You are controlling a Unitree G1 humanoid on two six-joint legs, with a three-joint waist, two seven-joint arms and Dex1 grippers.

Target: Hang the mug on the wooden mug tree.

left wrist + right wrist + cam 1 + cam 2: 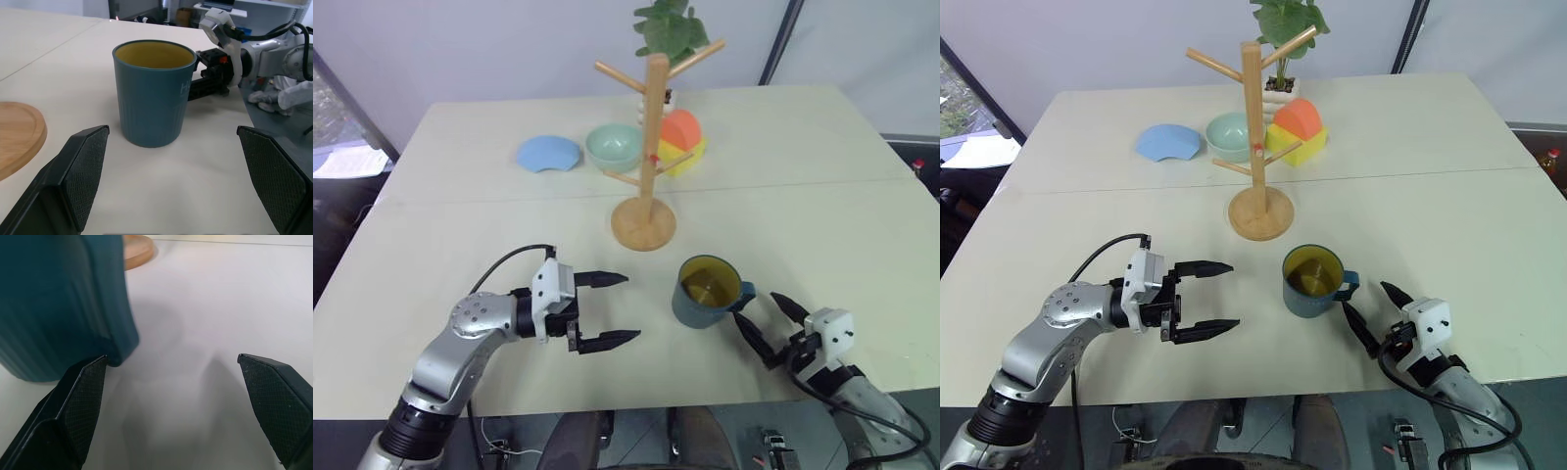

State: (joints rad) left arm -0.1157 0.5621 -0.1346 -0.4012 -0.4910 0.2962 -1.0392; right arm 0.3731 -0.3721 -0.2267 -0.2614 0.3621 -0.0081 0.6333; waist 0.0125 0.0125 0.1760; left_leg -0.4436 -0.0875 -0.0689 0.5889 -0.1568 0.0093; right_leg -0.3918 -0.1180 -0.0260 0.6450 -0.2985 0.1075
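On the table (460, 235): one mug (707, 291), one wooden mug tree (651, 147), one bowl.

Head pair: high, angled down over table (460, 245). Wrist cameras: low, close, facing mug (152, 93) from nine and four o'clock.

Mug (151, 93) side — pale lettering, only "H" legible.

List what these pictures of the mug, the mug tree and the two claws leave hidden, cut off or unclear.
- Mug handle: in the left wrist view the mug's own body and the right claw behind it cover it.
- Mug in the right wrist view: cut off by the picture edge, rim unseen.
- Mug tree: the left wrist view shows its base edge, cut off.
- Plant: its top is cut off in both eye views.
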